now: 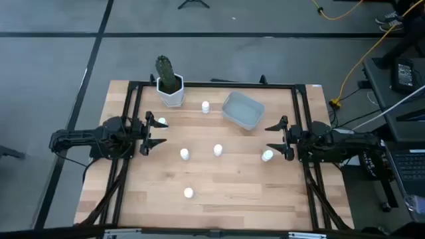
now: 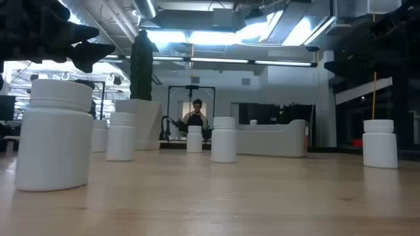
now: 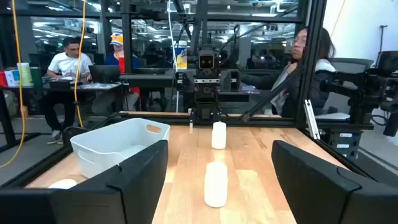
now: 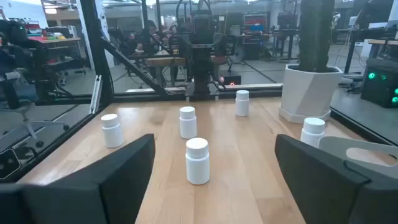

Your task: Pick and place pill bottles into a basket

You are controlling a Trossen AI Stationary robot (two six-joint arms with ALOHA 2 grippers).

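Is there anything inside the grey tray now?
The grey tray looks empty: the high view shows only its bare floor. All six pill bottles stand outside on the table. In the left wrist view the near wall hides part of the floor.

Even overhead light falls on the table point(image 1: 219, 179) in the high view, with short soft shadows. In the low view, bright ceiling lamps point(image 2: 197, 36) backlight the scene, leaving both arms as dark silhouettes. In the left wrist view, the nearest pill bottle point(image 3: 216, 183) is blurred.
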